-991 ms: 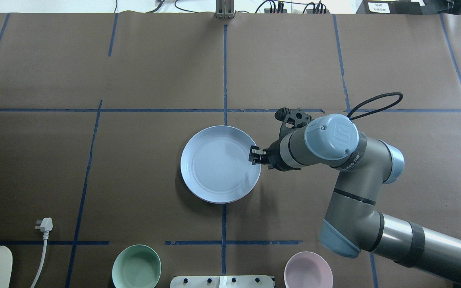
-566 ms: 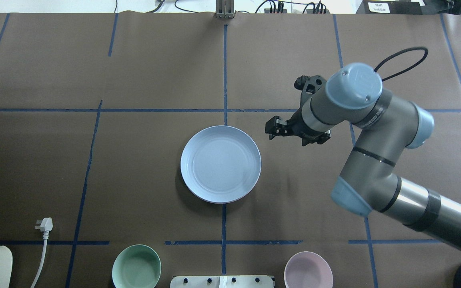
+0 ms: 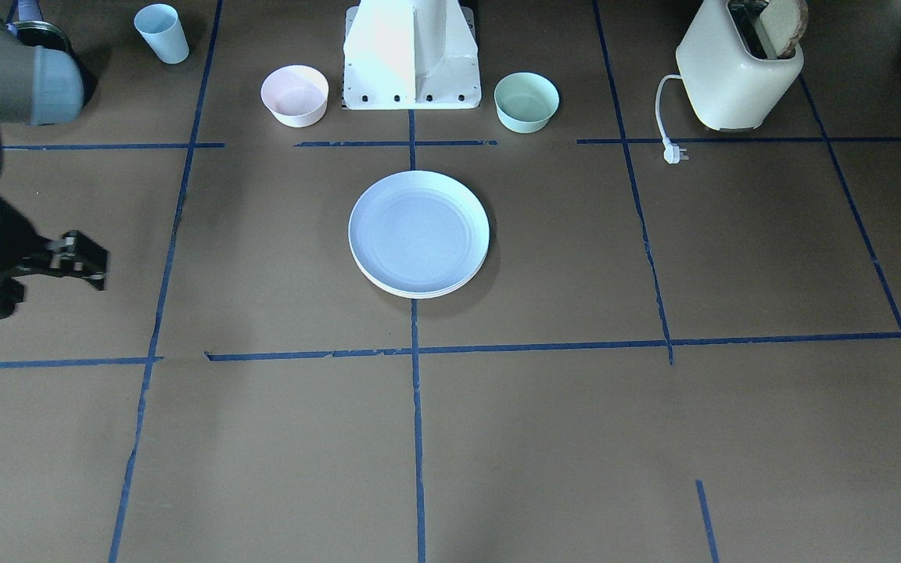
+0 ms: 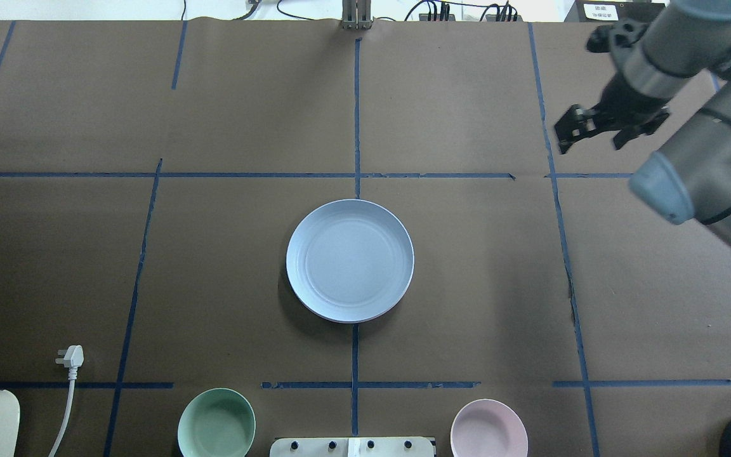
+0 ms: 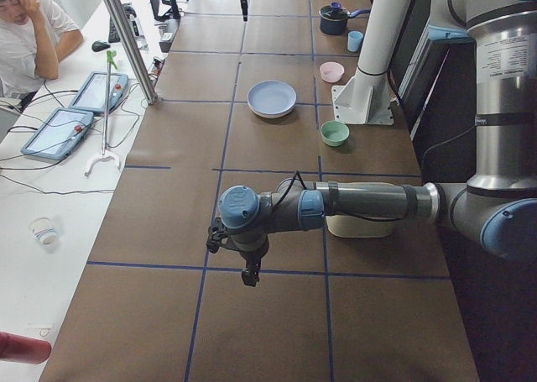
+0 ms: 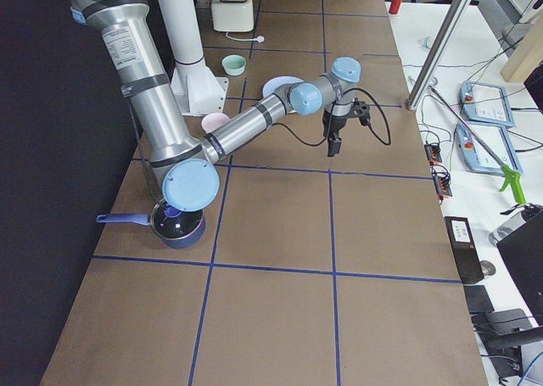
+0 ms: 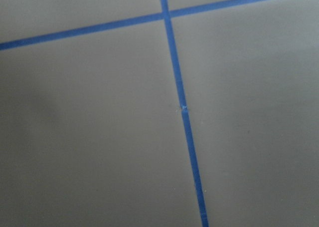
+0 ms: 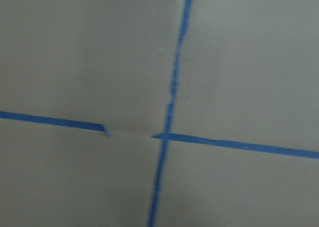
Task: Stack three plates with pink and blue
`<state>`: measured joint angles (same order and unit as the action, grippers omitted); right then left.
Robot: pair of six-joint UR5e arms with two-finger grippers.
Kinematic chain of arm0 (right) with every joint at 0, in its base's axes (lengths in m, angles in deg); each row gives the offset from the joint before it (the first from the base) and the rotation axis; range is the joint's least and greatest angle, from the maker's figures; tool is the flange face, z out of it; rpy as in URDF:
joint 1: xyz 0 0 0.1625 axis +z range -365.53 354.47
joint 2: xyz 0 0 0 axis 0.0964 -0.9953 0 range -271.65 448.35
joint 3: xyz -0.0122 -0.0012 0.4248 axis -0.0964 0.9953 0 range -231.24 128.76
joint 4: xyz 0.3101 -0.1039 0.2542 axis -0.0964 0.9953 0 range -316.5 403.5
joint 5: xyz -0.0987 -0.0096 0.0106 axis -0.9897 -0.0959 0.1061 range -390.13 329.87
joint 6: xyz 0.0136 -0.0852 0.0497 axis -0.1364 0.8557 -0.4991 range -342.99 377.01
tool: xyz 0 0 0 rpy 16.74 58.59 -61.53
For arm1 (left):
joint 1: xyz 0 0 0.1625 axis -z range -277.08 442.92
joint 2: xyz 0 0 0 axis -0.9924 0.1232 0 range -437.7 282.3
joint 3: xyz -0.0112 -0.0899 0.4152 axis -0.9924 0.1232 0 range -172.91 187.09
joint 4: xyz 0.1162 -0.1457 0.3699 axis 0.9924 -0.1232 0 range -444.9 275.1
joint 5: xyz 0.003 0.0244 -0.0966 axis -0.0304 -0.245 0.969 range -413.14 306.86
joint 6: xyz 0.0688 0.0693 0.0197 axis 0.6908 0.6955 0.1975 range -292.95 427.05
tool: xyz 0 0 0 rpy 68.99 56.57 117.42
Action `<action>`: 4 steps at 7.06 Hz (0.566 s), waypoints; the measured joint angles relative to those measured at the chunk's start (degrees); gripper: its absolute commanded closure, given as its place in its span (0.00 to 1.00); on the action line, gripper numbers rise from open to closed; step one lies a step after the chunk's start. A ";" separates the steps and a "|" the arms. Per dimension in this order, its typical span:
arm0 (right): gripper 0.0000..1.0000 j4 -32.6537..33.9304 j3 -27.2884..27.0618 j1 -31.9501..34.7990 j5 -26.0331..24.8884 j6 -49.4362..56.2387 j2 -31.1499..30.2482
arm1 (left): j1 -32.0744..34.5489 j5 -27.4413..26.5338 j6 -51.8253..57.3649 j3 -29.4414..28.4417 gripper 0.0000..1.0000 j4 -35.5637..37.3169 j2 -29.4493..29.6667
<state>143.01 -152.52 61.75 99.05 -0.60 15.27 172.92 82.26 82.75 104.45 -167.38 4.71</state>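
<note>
Sitting at the centre of the paper-covered table (image 4: 245, 114), over a single blue tape line, the pale blue plate (image 4: 349, 260) lies flat on top of a stack (image 3: 419, 291). Pale rims of the plates beneath show along its edge, too thin to tell their colours. Nothing touches it. The right gripper (image 4: 565, 130) hangs well apart from the stack, over the far right of the table, its jaws spread and empty. The left gripper (image 5: 249, 274) points down over bare paper well off to the left, beside a tape crossing. It shows only from the side camera, so whether its jaws are open or closed cannot be told. On the near edge, a mint bowl (image 4: 216, 422) and a pink bowl (image 4: 489, 428) stand on either side of the robot's white base (image 3: 411, 55). A pale blue cup (image 3: 163, 33) and a dark saucepan (image 6: 174, 220) stand at the near right. A cream toaster (image 3: 736, 74) stands at the near left, its white plug (image 3: 673, 155) lying loose on the paper.
</note>
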 measured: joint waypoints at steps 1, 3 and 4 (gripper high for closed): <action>0.00 0.62 0.02 6.30 2.07 11.92 -5.31 | 0.04 -0.17 0.00 -0.59 0.00 -0.09 -0.64; 0.01 0.49 -0.22 17.28 4.66 30.07 -16.47 | 0.11 -0.18 -0.31 -0.96 0.00 -0.19 -0.82; 0.00 0.35 -0.32 21.23 4.72 34.67 -21.16 | 0.18 -0.13 -0.31 -0.70 0.00 -0.21 -0.86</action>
<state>143.37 -152.84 82.99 103.77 34.07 -5.89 173.11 82.13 82.44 103.75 -167.59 3.85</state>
